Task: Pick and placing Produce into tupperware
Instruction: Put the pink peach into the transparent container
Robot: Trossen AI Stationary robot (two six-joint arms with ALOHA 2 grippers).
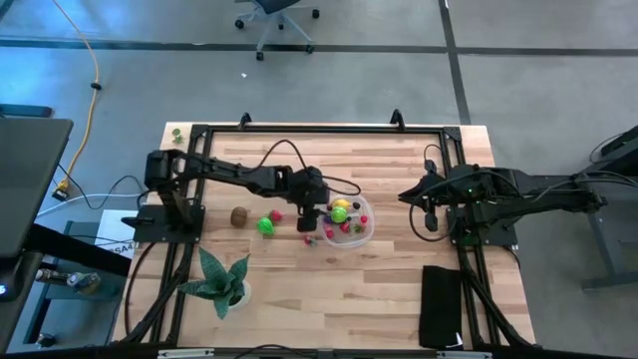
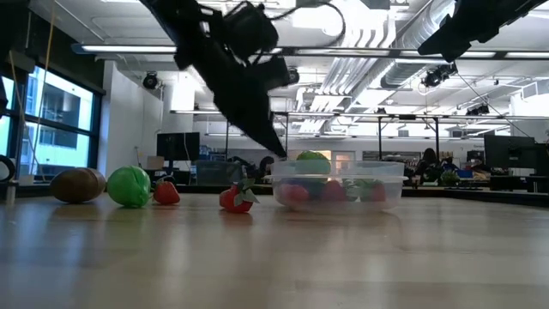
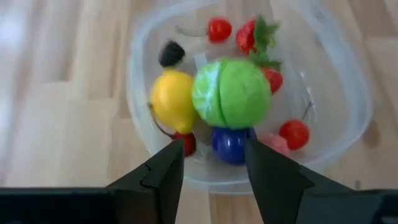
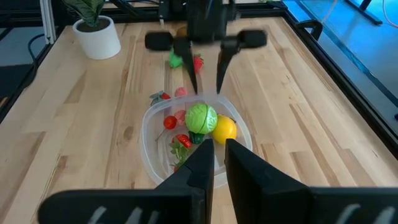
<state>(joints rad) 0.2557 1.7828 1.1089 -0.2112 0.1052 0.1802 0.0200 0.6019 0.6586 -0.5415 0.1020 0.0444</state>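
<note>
With its fingers parted and empty above the small clear plastic tupperware (image 3: 348, 134), the left end effector (image 3: 211, 165) could clip the rim on rising and tip the round green toy cabbage (image 3: 231, 93) out.

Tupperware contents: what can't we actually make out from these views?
- Items under the green ball and lemon in the tupperware: left wrist view, covered by them.
- Low view: the container's cloudy wall blurs the produce inside.
- High view: pieces too small to name.
- Right wrist view: near rim hidden behind the right tool.
</note>
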